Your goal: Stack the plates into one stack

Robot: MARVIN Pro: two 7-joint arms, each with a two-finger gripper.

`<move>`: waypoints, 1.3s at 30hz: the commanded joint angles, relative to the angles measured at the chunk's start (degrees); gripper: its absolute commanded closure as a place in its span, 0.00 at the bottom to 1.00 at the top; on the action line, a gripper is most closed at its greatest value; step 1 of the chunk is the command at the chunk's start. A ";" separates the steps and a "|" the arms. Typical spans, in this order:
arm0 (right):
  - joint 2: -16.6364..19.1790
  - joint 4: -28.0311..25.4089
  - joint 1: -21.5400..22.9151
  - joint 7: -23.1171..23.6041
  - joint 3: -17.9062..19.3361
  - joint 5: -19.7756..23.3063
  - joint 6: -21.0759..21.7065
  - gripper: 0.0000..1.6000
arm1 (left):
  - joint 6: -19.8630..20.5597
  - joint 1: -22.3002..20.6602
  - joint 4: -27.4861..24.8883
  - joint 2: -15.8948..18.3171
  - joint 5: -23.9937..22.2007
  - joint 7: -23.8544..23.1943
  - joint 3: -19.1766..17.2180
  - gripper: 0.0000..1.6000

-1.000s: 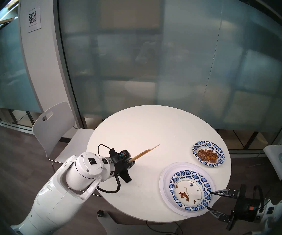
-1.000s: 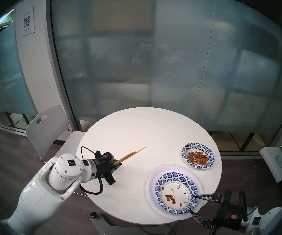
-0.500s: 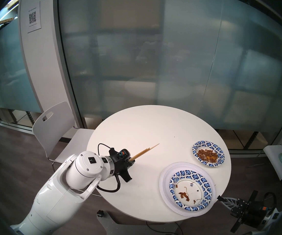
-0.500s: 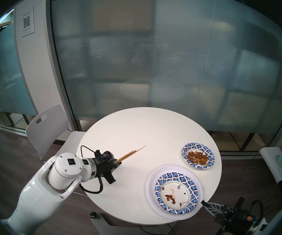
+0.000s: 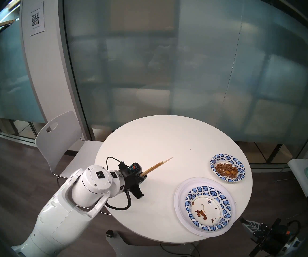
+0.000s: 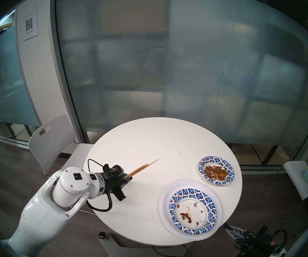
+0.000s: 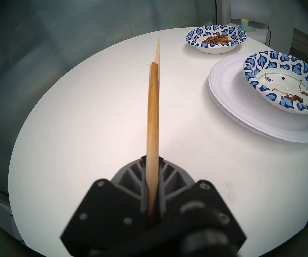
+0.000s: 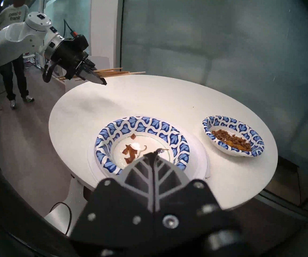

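The right gripper [image 8: 152, 154], now clenched empty, has backed off the stack [image 5: 205, 207] at the table's [image 5: 158, 136] near edge; the left gripper [image 7: 152, 176] grasps chopsticks [image 7: 153, 102]; the crumb-filled patterned plate [image 5: 227, 170] sits just beyond the stack, unstacked.

Table [image 5: 168, 139] far half and centre bare, plates [image 5: 207, 210] crowd right edge, chopsticks [image 5: 157, 165] jut over left-centre.

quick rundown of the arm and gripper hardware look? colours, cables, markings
The left arm has a glossy white shell with small black square markings on its round joint cap. Its wrist block is black, with a teal-and-orange connector and a looping black cable. The left gripper and right gripper have grey fingers with open ribbed lattice, on black bolted mounts.
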 commanded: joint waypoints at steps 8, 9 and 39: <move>-1.69 1.90 -0.27 -0.40 -0.27 0.32 -0.23 1.00 | -0.17 -0.17 -0.05 -0.45 -0.43 0.61 -0.65 1.00; -1.76 2.20 -0.17 -0.46 -0.60 -0.14 -0.40 1.00 | -0.22 -0.11 -0.05 -0.49 -0.46 0.73 -0.66 1.00; -1.09 6.77 0.70 -1.85 -2.63 -5.01 1.46 1.00 | -1.14 0.94 0.14 0.03 -2.12 1.76 -2.33 1.00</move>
